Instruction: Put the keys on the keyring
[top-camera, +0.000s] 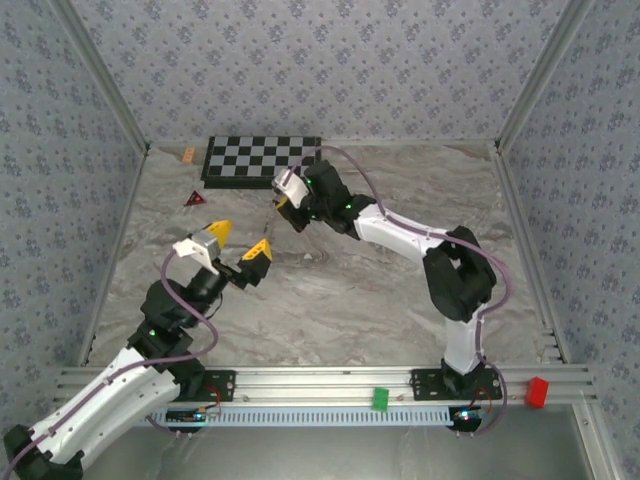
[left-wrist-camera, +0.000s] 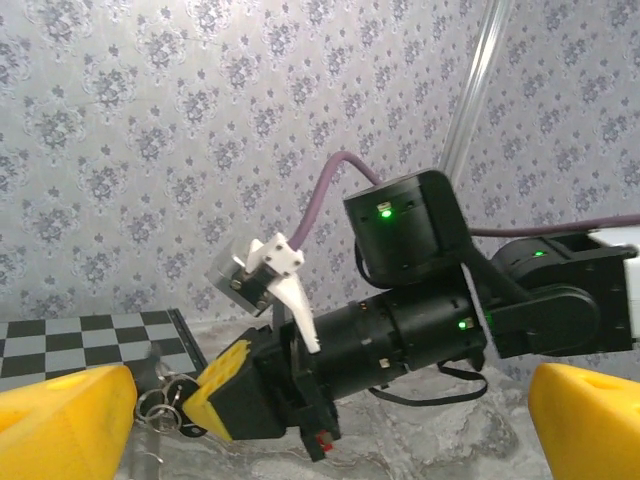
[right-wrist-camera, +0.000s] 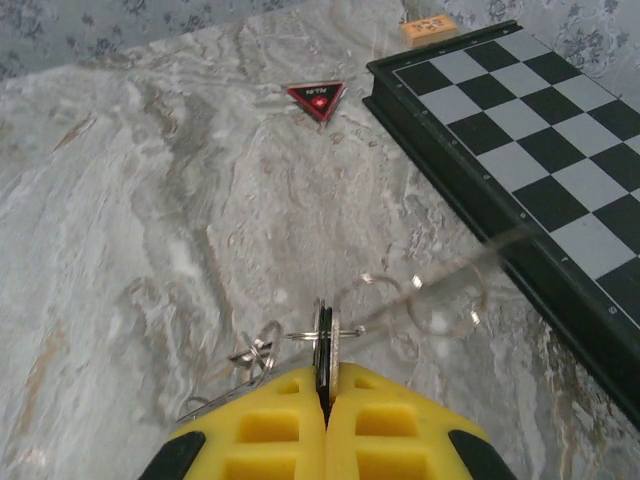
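Above veined marble table (right-wrist-camera: 150, 200): right gripper (right-wrist-camera: 325, 385) pinching black-headed keys (right-wrist-camera: 323, 345), thin wire keyring (right-wrist-camera: 445, 305) just beyond; left gripper (top-camera: 239, 243) spread wide.

Bright even light, soft shadows, slight motion blur

The left arm (top-camera: 110, 395) rises from its base and leans toward the middle of the worktop. Its left claw (top-camera: 238, 242) is spread wide, the yellow fingers (left-wrist-camera: 60, 425) far apart and aimed at the other claw. The right arm (top-camera: 400, 232) folds at the elbow and stretches leftward. Its right claw (right-wrist-camera: 325, 425) is held well above the table with its tips pressed together on the black head of one of the keys (right-wrist-camera: 323, 352).
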